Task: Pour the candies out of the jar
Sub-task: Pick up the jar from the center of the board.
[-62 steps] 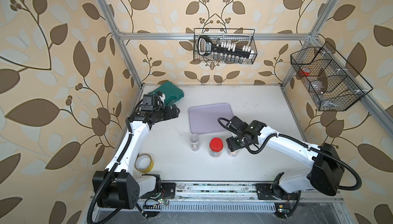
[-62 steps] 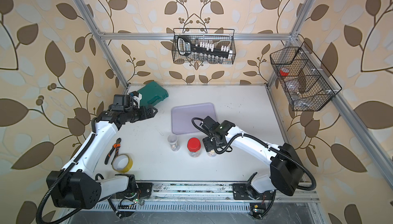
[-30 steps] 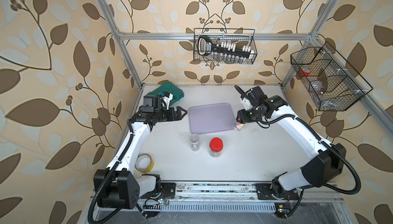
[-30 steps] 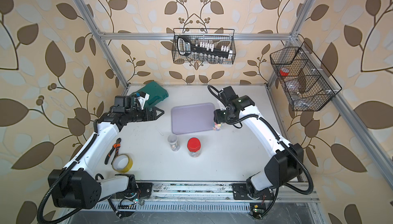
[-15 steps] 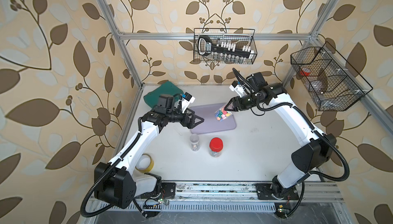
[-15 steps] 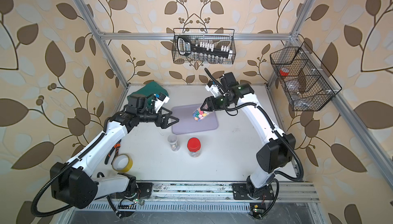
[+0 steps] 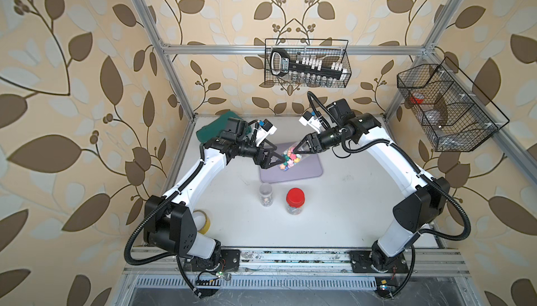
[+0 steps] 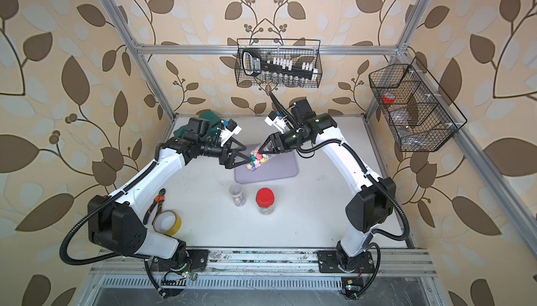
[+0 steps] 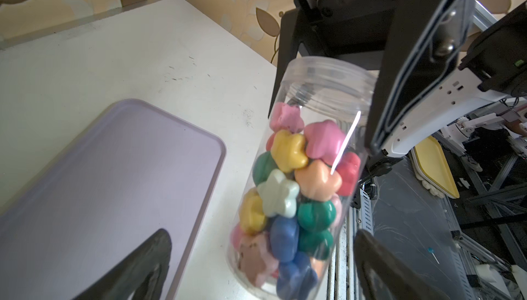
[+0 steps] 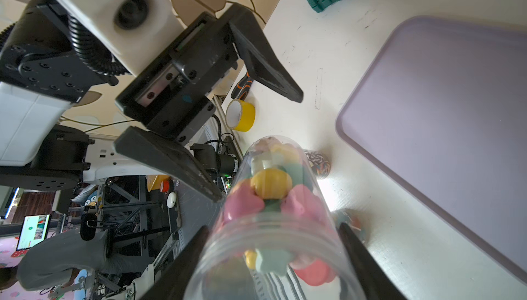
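In a top view, the right gripper [image 7: 295,152] is clamped around the threaded neck of a clear jar [image 7: 290,157] with no lid to be seen. It holds the jar aloft over what looks like the middle of the lilac tray [image 7: 305,171]. The candies [image 7: 286,160], flower-shaped pieces in many colours, sit packed at the jar's base end. The left gripper [image 7: 277,155] is spread wide, its jaws either side of that base and not touching it. The tray is bare. Just in front of the tray stand an open clear jar [image 7: 266,194] with a few sweets at its bottom and a red-lidded jar [image 7: 294,201], its contents unclear. From the left wrist, the held jar's base seems to hang beyond the tray's edge, so sweets tipped from here might land on the table and scatter. From the right wrist, the mouth faces the camera rather than the tray, so nothing will pour until the jar is turned. The smooth plastic could twist or slip in this single hold.
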Tool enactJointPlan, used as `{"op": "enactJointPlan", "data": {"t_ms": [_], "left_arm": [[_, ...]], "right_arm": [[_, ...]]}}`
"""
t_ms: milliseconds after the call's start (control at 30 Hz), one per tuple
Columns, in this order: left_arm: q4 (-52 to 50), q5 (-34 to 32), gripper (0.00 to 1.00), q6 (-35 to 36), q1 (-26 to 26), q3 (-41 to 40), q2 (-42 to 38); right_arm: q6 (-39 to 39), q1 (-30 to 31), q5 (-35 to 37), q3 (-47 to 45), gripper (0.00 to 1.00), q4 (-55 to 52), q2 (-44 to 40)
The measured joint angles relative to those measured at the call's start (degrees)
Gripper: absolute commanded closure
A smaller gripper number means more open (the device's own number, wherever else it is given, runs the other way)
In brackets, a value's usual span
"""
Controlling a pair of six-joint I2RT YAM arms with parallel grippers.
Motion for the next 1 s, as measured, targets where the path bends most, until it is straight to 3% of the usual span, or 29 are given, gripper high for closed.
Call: {"op": "enactJointPlan", "data": {"t_ms": [533, 833, 1000], "left_arm": [[-2.67, 5.88, 0.01, 2.23, -0.37, 0.0, 0.28], [-3.78, 6.75, 0.17, 3.87, -0.35, 0.0, 0.33], [-4.07, 6.84, 0.14, 4.5, -0.37, 0.0, 0.33]], "right_arm": [[0.2, 2.01, -3.06, 4.59, 0.6, 0.11, 2.89], [0.37, 2.01, -3.52, 4.87, 0.6, -0.31, 4.13], [0.39, 2.01, -4.2, 4.94, 0.6, -0.39, 4.13]]}}
